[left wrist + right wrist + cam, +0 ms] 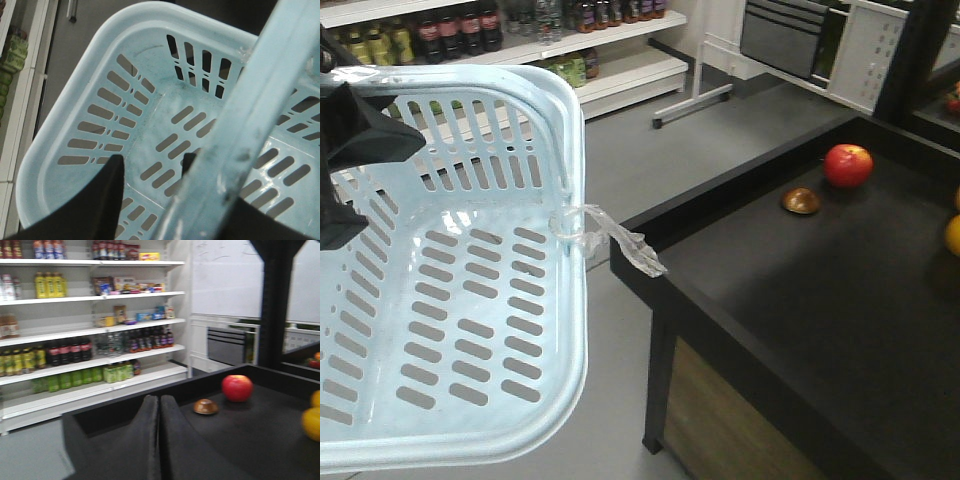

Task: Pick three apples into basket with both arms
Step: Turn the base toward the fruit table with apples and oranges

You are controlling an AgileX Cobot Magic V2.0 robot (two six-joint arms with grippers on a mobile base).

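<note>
Basket (pixel 577 320), empty, hangs beside the table (pixel 820 330) bearing one apple (pixel 848 165).

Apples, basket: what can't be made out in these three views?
- Apples: only one apple shows clearly. The reddish shapes at the front view's right edge are cut off and too small to name.
- Yellow fruit, front view: cut by the right edge.
- Brown object beside the apple: too small to identify.
- Basket floor: part hidden by its handle in the left wrist view, part cut by the front view's left edge.
</note>
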